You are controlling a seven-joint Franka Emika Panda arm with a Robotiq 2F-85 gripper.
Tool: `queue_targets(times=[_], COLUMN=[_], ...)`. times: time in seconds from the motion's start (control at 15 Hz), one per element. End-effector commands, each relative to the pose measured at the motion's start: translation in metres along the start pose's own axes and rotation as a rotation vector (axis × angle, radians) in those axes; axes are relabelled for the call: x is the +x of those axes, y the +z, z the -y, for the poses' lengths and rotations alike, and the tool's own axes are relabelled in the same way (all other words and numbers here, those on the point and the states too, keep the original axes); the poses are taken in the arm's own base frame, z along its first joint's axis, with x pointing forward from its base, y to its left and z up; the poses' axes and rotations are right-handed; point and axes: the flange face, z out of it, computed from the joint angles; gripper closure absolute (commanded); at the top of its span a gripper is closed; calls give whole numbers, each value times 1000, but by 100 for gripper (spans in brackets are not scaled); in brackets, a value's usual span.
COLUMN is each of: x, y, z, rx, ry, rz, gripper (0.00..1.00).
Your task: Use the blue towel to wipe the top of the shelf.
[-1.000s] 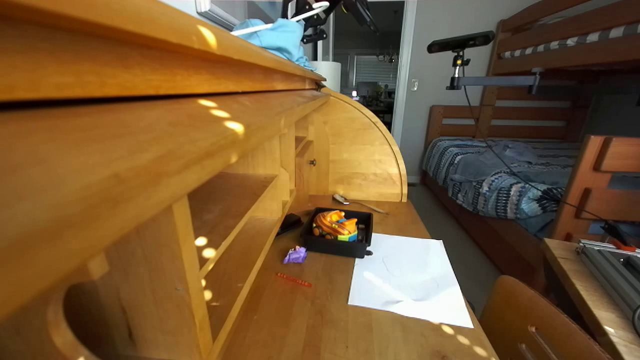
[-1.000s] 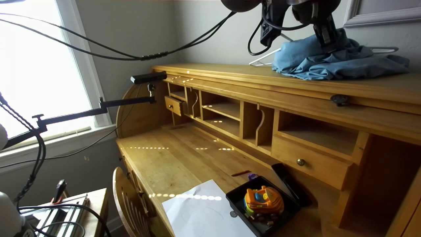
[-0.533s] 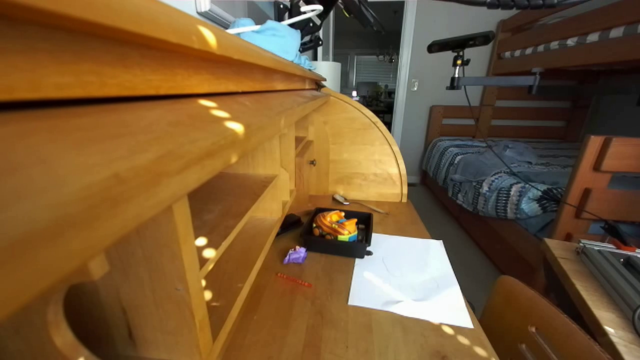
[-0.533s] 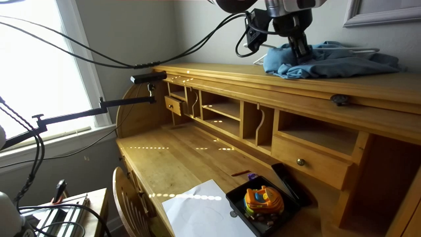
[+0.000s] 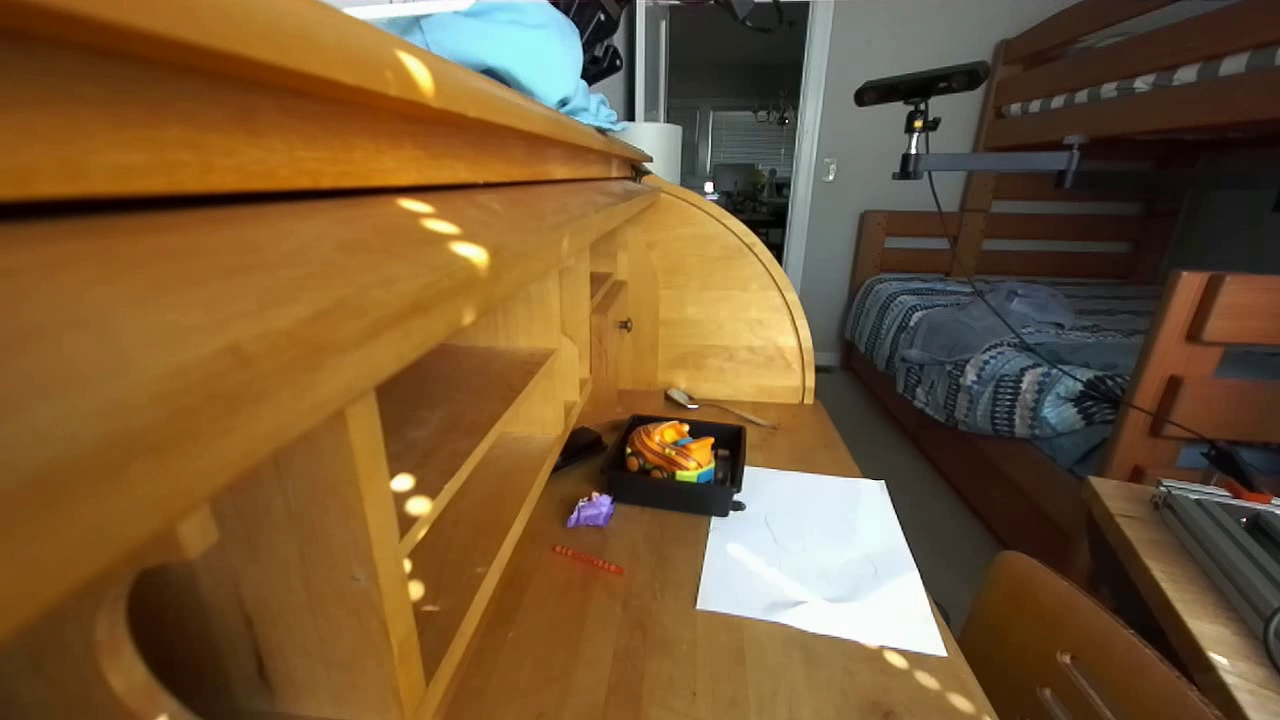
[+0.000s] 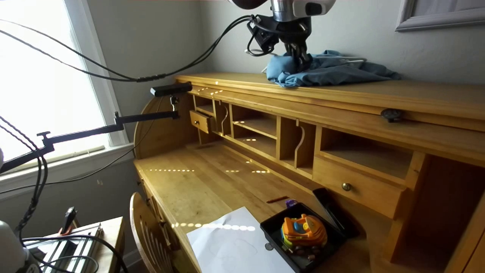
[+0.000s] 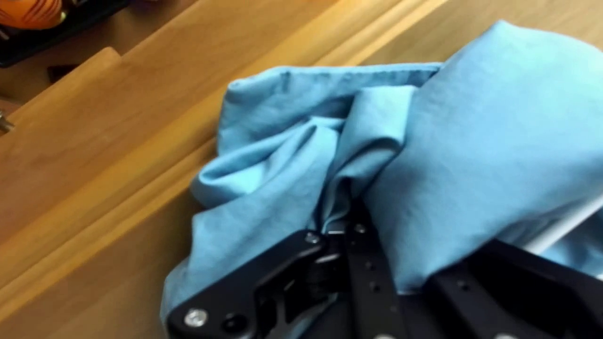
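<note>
The blue towel point(image 6: 341, 74) lies bunched on top of the wooden desk shelf point(image 6: 435, 90), near its front edge. It also shows in an exterior view point(image 5: 510, 45) and fills much of the wrist view point(image 7: 499, 150). My gripper point(image 6: 303, 66) points down into the towel. In the wrist view the gripper point(image 7: 346, 226) has its fingers sunk in the cloth, with folds gathered between them; the fingertips are hidden. It appears shut on the towel, which travels along with it. A white hanger point(image 6: 356, 59) is tangled with the towel and also shows in the wrist view point(image 7: 565, 228).
A wall stands behind the shelf, with a picture frame point(image 6: 439, 17). A black knob point(image 6: 391, 115) sticks out below the top. A camera on a bracket point(image 6: 172, 89) stands at the shelf's far end. Below are a black tray point(image 6: 265, 225) with an orange toy and white paper point(image 6: 231, 242).
The gripper and towel have slid together along the shelf top, leftward toward the window side in an exterior view. The hanger has moved with them. The desk items have not moved.
</note>
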Motion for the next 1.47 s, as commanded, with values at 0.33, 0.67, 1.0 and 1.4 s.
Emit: queue_targets(times=[0.33, 0.67, 1.0, 1.4], x=[3, 48, 72, 55], y=[-2, -48, -81, -44], z=[-30, -144, -210, -142], rx=[-47, -90, -135, -139], ry=[-15, 254, 468, 293], rz=[79, -56, -153, -58], gripper=[99, 99, 99, 99])
